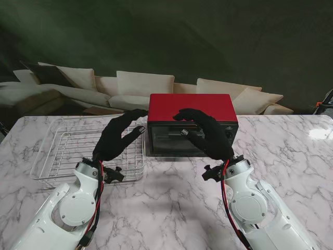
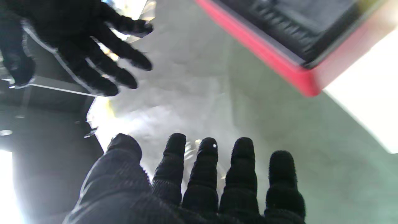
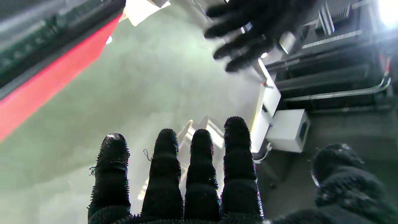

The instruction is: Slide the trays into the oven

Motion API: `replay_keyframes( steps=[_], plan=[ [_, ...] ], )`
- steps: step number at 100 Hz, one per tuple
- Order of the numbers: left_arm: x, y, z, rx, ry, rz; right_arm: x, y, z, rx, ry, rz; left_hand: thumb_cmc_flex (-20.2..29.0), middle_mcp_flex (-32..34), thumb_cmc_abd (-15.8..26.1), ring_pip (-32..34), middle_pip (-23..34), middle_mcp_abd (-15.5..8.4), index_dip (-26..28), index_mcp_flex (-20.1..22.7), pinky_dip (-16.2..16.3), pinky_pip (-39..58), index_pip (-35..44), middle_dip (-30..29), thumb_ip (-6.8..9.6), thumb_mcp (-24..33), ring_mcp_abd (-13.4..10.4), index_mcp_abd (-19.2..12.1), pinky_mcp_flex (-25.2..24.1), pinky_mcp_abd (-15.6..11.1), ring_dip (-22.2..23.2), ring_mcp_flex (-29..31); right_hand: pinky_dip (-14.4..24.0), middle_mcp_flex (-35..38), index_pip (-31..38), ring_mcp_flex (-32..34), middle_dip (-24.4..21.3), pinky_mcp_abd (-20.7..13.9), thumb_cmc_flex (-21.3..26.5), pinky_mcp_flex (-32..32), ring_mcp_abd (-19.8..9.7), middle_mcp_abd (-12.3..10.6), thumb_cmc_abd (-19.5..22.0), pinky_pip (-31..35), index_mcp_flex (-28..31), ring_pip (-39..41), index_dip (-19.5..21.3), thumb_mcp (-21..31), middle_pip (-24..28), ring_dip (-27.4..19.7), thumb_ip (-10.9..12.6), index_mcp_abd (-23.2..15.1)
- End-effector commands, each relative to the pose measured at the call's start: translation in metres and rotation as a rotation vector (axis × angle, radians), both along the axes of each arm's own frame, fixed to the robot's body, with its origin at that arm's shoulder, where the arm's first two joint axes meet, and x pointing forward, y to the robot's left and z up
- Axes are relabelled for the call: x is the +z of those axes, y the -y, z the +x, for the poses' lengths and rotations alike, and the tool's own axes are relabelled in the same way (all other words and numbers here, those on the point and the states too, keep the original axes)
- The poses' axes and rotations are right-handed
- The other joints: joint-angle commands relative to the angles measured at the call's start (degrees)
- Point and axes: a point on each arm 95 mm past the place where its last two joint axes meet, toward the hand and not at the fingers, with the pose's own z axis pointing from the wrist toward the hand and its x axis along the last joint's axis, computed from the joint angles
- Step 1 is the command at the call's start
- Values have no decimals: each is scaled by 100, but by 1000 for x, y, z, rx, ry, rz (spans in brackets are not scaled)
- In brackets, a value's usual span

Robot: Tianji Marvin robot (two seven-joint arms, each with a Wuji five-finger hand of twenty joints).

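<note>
The red oven point(image 1: 192, 124) sits on the marble worktop point(image 1: 171, 203). Left of it lies the wire tray point(image 1: 67, 148). Both hands hover before the oven, left hand point(image 1: 115, 138) and right hand point(image 1: 208, 134), fingers spread, holding nothing.

A boxy red oven with a dark glass door point(image 1: 192, 125) stands at twelve o'clock on the white marble table point(image 1: 166, 208). A wire tray point(image 1: 62, 151) lies at ten o'clock. The black-gloved left hand point(image 1: 117, 138) and right hand point(image 1: 208, 133) hover open-fingered before the oven.
</note>
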Motion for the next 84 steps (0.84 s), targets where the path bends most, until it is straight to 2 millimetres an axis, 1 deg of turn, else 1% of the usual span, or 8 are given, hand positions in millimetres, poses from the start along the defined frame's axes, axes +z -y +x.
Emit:
replay_keyframes(
  steps=[1,4,9,13,27,38,55,84],
  plan=[
    [-24,-5,4,17,-91,14,-20,-1,6,-12,-42,-22,10,124,271,97,108,-187,-37,86,124,113,27,97,-35,-155,-80,50,-75,-83,67,46,-103,84,123,134,21,-197,-231,-47,-247,-224,44,-55,-92,-101,-100,99,4,-98,-34,-257],
    [-29,-7,6,29,-114,13,-27,0,8,-13,-60,-19,9,128,280,107,139,-177,-57,14,129,118,-4,117,-34,-159,-72,100,-73,-71,79,52,-109,96,140,132,23,-202,-241,-57,-270,-248,55,-64,-101,-106,-110,93,6,-99,-38,-276],
    [-35,-9,10,49,-139,10,-37,1,13,-18,-86,-17,21,174,284,124,199,-166,-68,34,137,123,5,149,-32,-155,7,142,-83,-59,100,63,-115,119,172,145,27,-204,-242,-58,-289,-280,62,-68,-96,-106,-119,91,14,-99,-40,-269],
    [-38,-11,11,55,-158,9,-44,3,15,-20,-107,-10,17,184,284,136,232,-155,-75,44,141,117,11,168,-32,-161,12,152,-106,-67,118,53,-117,142,197,151,31,-204,-223,-57,-296,-302,49,-69,-92,-109,-128,95,23,-99,-39,-267],
    [-45,-18,12,62,-185,47,-62,8,18,-23,-164,16,19,268,292,181,328,-152,-92,77,168,141,37,215,-30,-158,35,160,-83,-56,165,107,-141,176,261,141,37,-232,-164,-107,-290,-274,38,-124,-77,-121,-176,84,31,-98,-46,-231],
    [-46,-23,11,68,-190,61,-65,12,19,-24,-164,-6,18,283,302,180,342,-136,-103,97,177,149,54,220,-35,-162,39,176,-76,-41,177,113,-135,205,280,168,40,-228,-132,-74,-301,-271,40,-123,-71,-119,-211,69,35,-93,-47,-218],
    [-44,-27,11,71,-182,71,-66,9,22,-12,-161,-13,28,298,307,188,344,-117,-123,103,185,160,53,221,-37,-162,62,189,-76,-37,192,124,-122,213,314,188,51,-242,-100,-63,-309,-251,44,-131,-63,-118,-253,43,53,-87,-42,-228],
    [-48,-25,17,60,-204,87,-67,5,28,-6,-152,-26,36,302,314,187,340,-110,-143,93,187,168,44,222,-37,-160,65,197,-90,-34,201,113,-99,221,382,227,78,-253,-49,-17,-328,-223,76,-120,-40,-92,-299,16,103,-80,-32,-182]
  ],
)
